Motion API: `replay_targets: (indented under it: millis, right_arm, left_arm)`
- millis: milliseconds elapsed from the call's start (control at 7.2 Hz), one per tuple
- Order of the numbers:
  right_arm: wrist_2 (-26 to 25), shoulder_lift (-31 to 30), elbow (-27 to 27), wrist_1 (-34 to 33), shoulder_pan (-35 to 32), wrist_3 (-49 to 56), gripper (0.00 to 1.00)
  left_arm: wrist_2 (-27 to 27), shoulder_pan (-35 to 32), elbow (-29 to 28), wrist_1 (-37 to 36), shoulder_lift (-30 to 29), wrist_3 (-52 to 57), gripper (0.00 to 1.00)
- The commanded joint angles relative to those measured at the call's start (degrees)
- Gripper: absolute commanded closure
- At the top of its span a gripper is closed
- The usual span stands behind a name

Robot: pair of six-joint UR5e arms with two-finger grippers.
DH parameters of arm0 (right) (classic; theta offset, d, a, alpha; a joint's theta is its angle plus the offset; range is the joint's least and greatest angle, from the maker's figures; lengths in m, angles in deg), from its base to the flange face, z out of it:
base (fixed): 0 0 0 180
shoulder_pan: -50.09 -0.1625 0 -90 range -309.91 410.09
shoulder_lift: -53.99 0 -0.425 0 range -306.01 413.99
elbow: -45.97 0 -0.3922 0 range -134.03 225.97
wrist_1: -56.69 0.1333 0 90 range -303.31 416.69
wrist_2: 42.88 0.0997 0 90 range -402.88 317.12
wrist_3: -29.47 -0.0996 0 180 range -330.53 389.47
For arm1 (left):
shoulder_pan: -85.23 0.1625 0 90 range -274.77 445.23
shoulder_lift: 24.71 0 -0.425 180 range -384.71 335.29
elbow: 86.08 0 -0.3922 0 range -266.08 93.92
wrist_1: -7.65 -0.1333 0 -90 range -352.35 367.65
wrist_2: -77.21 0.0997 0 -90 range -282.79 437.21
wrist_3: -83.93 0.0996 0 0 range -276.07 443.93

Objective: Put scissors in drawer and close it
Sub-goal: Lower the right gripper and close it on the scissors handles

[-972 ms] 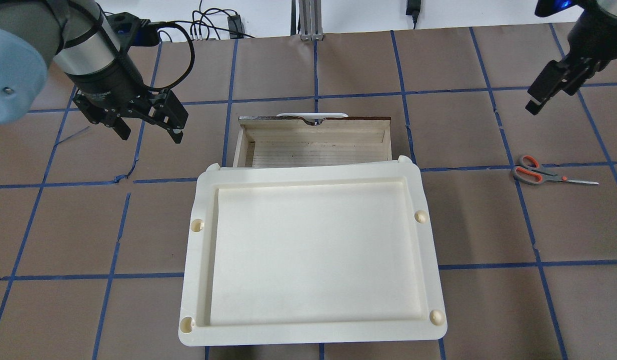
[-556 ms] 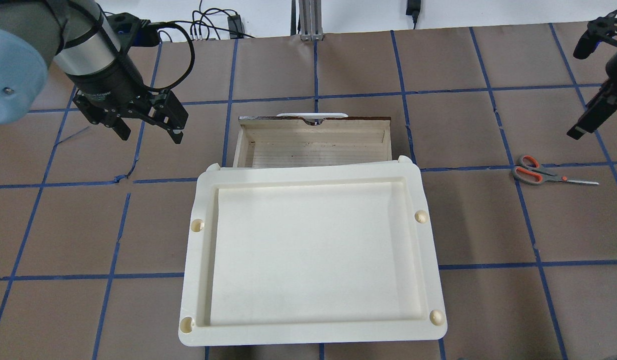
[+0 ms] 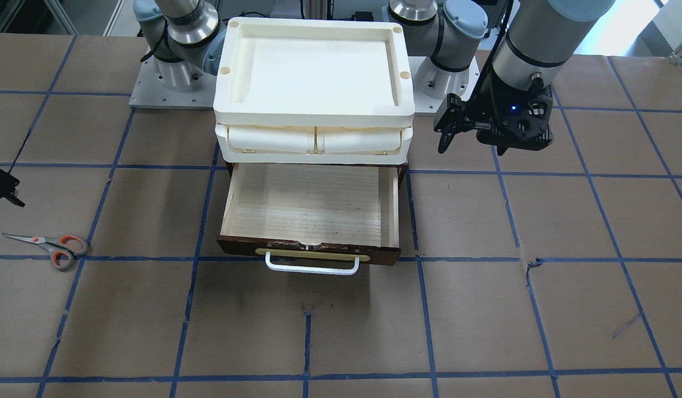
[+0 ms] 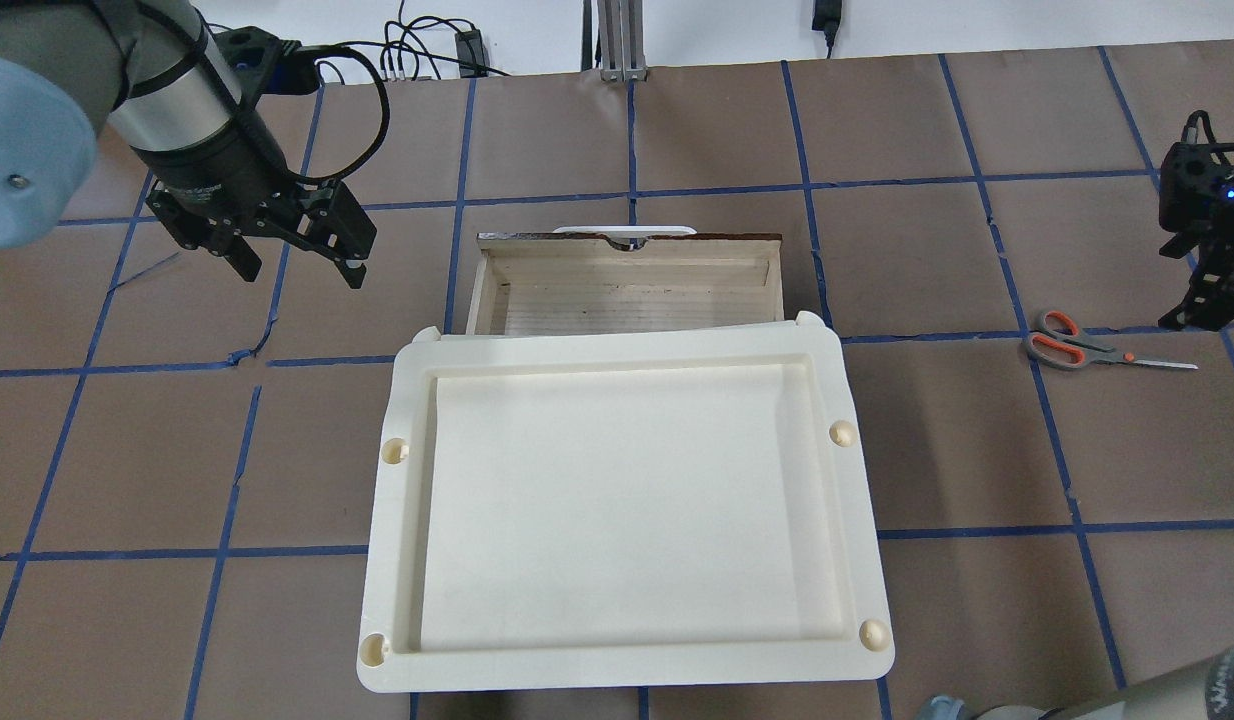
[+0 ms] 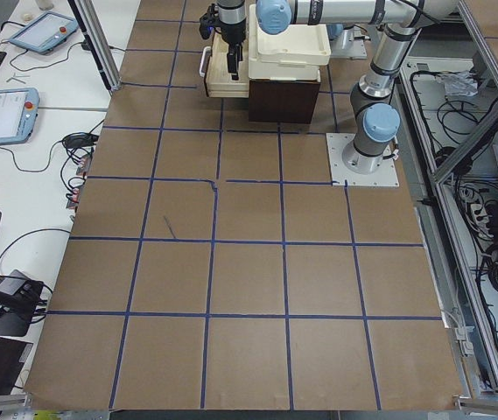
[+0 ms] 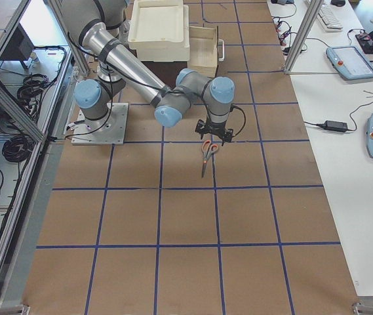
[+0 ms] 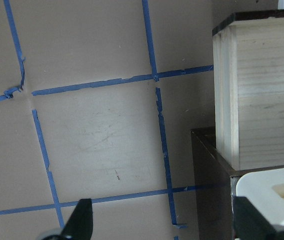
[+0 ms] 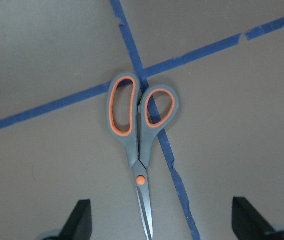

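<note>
Your right gripper point(image 8: 164, 222) is spread wide and holds nothing. In the last second it has swung down from high near the table's edge to hang still well above the scissors point(image 8: 137, 145). They lie flat on the table point(image 4: 977, 450), well apart from the drawer point(image 3: 308, 202), which stands pulled out and empty under the cream tray point(image 4: 617, 500). Your left gripper point(image 4: 302, 268), also open, has stayed beside the drawer. The pick looks next.

Grey, orange-lined scissors point(image 4: 1085, 351) lie flat, blades shut; pale-wood drawer point(image 3: 310, 202) stands pulled open.
</note>
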Motion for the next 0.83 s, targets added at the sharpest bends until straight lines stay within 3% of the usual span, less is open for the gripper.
replay_targets:
  millis: [0, 278, 694]
  right_arm:
    - [0.6, 2.5, 5.4, -9.0, 1.6, 10.9, 0.00]
    - [0.7, 2.7, 9.5, -14.8, 1.7, 13.4, 0.00]
    - [3.4, 5.8, 9.8, -19.1, 1.7, 13.9, 0.00]
  left_arm:
    - [-0.2, 0.3, 0.7, -0.7, 0.0, 0.2, 0.00]
    - [-0.2, 0.2, 0.8, -0.7, 0.0, 0.3, 0.00]
    - [-0.1, 0.1, 1.1, -0.7, 0.0, 0.0, 0.00]
